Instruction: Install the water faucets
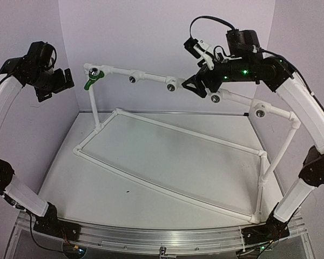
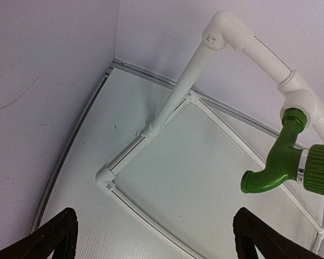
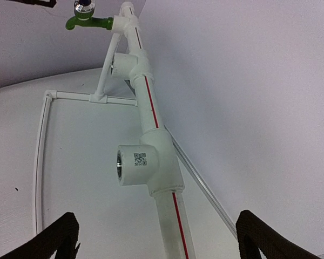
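Green faucet [image 1: 92, 81] seated; tee socket [image 3: 130, 168] bare. Left pincer [image 2: 155, 216], right pincer [image 3: 157, 216] both apart, empty. Between installs; next needs another faucet, none visible.

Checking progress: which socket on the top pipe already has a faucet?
The leftmost socket, by the corner: a green faucet sits in it; the other four stand empty.

I log one pipe frame [image 1: 189, 132] standing on the surface [image 1: 151, 156]; one faucet [image 1: 93, 80] at the left end of its rear top rail [image 1: 152, 77]; tee fittings [image 1: 133, 77] in a row to the right
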Controlling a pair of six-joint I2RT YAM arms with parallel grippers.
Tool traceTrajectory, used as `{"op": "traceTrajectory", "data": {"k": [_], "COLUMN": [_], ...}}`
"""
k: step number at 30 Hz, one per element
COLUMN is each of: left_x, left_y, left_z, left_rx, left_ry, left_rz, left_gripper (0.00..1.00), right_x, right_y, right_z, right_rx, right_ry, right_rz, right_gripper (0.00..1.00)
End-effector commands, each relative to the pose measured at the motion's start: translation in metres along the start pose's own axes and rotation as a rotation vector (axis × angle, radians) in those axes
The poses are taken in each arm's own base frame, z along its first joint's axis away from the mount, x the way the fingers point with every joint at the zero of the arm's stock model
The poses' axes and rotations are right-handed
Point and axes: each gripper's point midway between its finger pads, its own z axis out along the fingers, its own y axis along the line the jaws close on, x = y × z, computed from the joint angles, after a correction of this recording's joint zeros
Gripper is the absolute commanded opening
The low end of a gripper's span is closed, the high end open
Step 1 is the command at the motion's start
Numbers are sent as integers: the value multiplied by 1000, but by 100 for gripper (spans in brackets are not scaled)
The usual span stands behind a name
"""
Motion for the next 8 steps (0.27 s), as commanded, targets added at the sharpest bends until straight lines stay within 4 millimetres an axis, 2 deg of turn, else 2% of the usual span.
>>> {"op": "traceTrajectory", "data": {"k": [1, 8], "left_x": [6, 16], "left_y": [15, 24], "left_z": [-18, -24], "left_rx": [-30, -44], "left_ry": [-14, -11], "left_rz": [-109, -153], "left_gripper": [100, 100], "right_x": [-24, -28], "right_y": [-15, -34], "right_z": [-35, -51], "right_rx": [14, 17], "right_ry": [-101, -152], "right_rz": [89, 166], "right_gripper": [98, 98]}}
